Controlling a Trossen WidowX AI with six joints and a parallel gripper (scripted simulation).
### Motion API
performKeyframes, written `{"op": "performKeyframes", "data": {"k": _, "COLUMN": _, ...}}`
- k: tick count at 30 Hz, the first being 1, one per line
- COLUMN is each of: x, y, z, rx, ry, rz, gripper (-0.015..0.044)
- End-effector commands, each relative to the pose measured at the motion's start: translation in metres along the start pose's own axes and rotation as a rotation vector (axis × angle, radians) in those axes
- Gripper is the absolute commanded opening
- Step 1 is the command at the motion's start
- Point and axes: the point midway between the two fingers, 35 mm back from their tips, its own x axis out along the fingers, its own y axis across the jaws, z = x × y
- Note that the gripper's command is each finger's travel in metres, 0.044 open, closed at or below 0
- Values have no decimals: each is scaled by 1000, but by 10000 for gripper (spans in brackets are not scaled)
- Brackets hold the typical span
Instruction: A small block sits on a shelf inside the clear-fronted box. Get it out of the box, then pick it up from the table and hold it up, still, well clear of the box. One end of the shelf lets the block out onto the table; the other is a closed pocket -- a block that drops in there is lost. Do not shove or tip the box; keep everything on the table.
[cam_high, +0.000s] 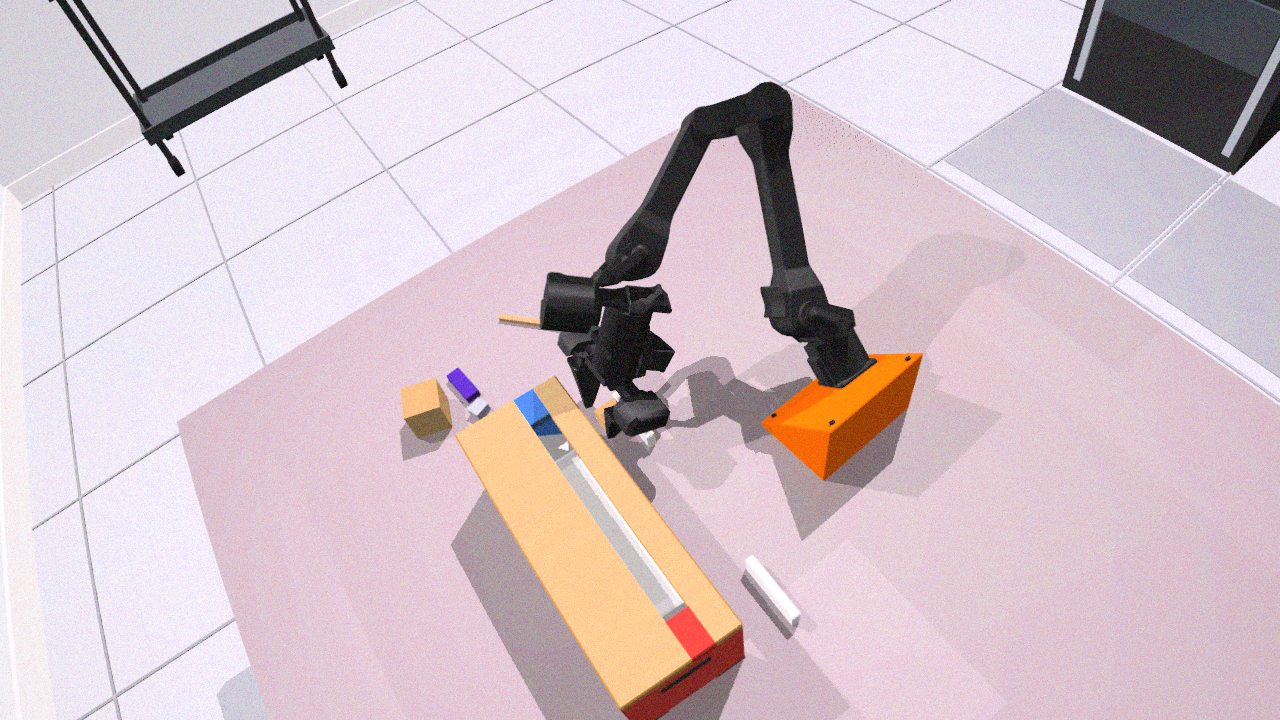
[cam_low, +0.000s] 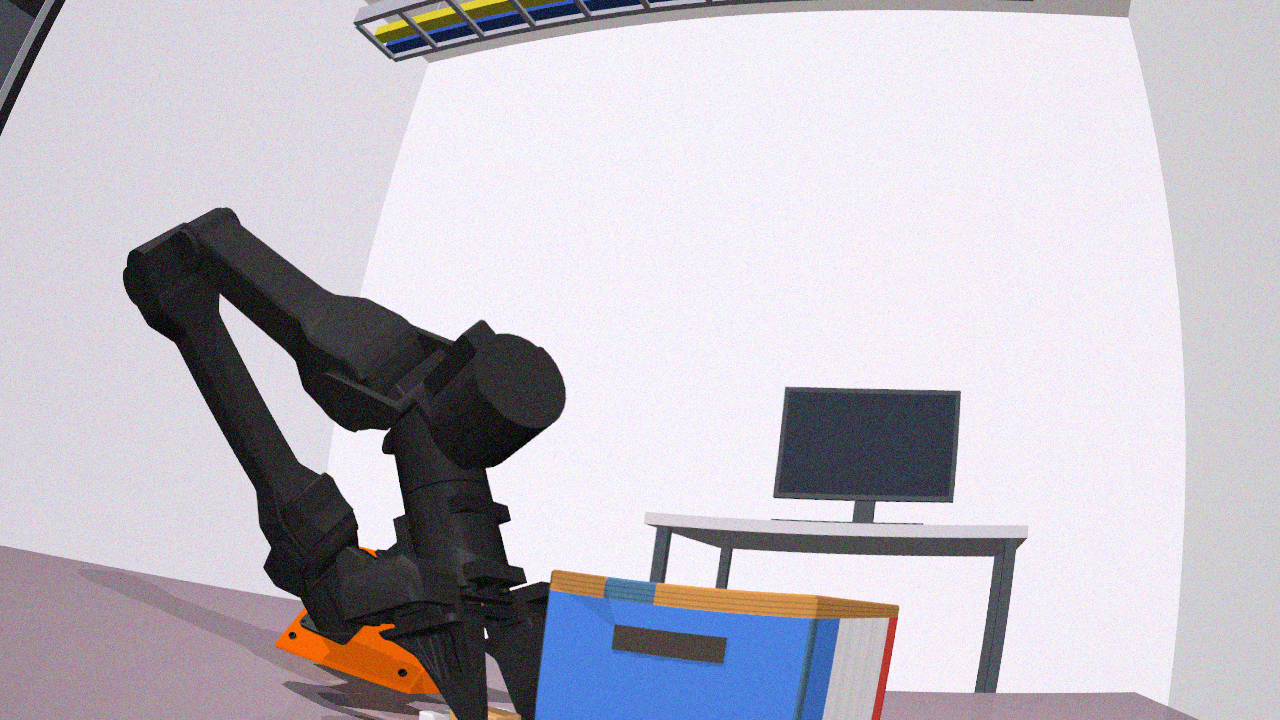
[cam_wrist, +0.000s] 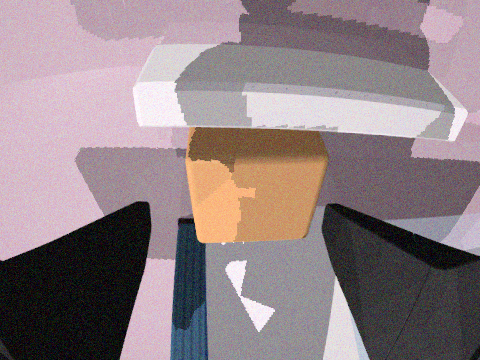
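The small orange-tan block (cam_high: 603, 411) (cam_low: 501, 715) (cam_wrist: 255, 200) is on the table outside the box, close to its clear front near the blue end. My gripper (cam_high: 599, 419) (cam_low: 503, 702) (cam_wrist: 238, 217) is open and points down over it. In the wrist view one finger is on each side of the block, with a gap on both sides. The fingers hide much of the block in the top view. The box (cam_high: 537, 519) (cam_low: 680, 689) stands upright, with a blue end and a red end. No block shows through its top slot.
A white bar (cam_high: 646, 438) (cam_wrist: 300, 107) lies right beside the block, on the side away from the box. Another white bar (cam_high: 771, 591) lies nearer the red end. Past the blue end are a larger tan cube (cam_high: 425, 407), a purple block (cam_high: 462, 384) and a thin stick (cam_high: 519, 320).
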Motion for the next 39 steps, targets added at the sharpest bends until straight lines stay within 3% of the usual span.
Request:
{"op": "performKeyframes", "data": {"k": 1, "x": 6, "y": -2, "z": 7, "rx": -8, "ry": -6, "rz": -3, "gripper": 285}}
{"op": "performKeyframes", "data": {"k": 5, "x": 9, "y": -1, "z": 9, "rx": -8, "ry": -6, "rz": -2, "gripper": 285}}
{"op": "performKeyframes", "data": {"k": 12, "x": 9, "y": -1, "z": 9, "rx": -8, "ry": -6, "rz": -2, "gripper": 101}}
{"op": "performKeyframes", "data": {"k": 16, "x": 9, "y": -1, "z": 9, "rx": -8, "ry": -6, "rz": -2, "gripper": 75}}
{"op": "performKeyframes", "data": {"k": 19, "x": 7, "y": -6, "z": 3, "rx": -50, "ry": 19, "rz": -16, "gripper": 0}}
{"op": "performKeyframes", "data": {"k": 33, "x": -44, "y": -1, "z": -18, "rx": -4, "ry": -1, "rz": -5, "gripper": 0}}
{"op": "performKeyframes", "data": {"k": 39, "x": -48, "y": -1, "z": -19, "rx": -28, "ry": -1, "rz": -4, "gripper": 0}}
